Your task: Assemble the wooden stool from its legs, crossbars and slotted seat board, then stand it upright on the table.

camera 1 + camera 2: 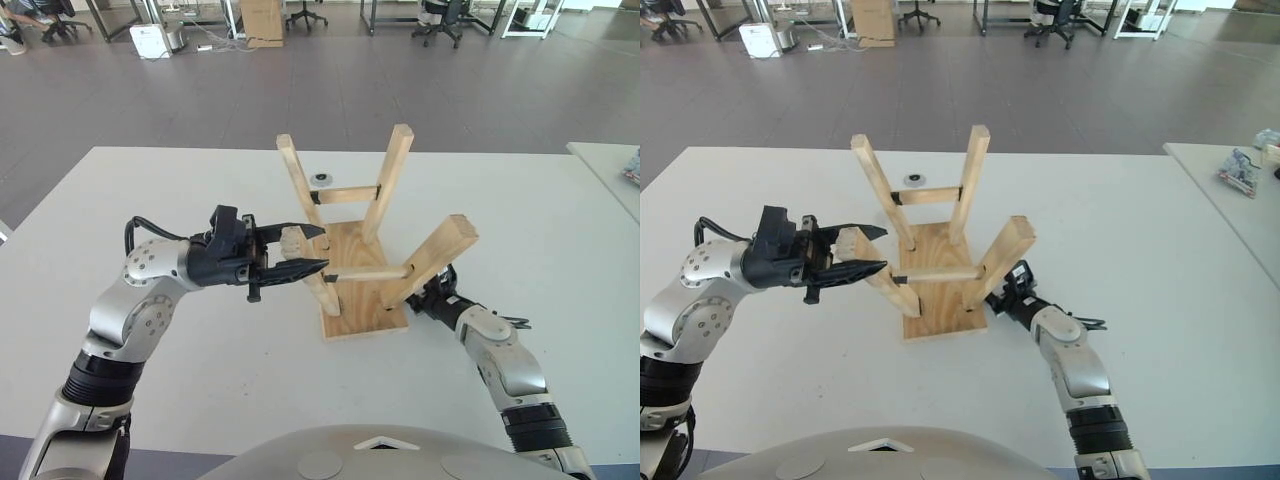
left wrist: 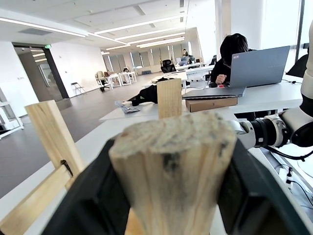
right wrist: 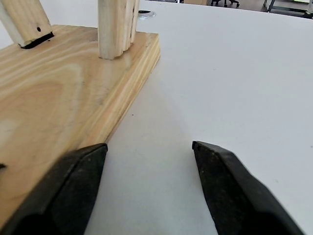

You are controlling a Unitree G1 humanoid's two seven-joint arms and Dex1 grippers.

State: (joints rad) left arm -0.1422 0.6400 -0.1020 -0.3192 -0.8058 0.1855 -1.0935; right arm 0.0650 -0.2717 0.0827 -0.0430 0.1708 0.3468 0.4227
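Note:
The wooden stool stands upside down on the white table. Its slotted seat board lies flat, and the legs point up and splay outward. One crossbar joins the two far legs, another the two near ones. My left gripper is shut on the top end of the near left leg, one finger on each side of it. My right gripper is open low at the board's near right corner, under the near right leg. One of its fingers lies at the board's edge.
A small round cable grommet is set into the table just behind the stool. A second table with a few small items stands to the right. Bare tabletop spreads left and right of the stool.

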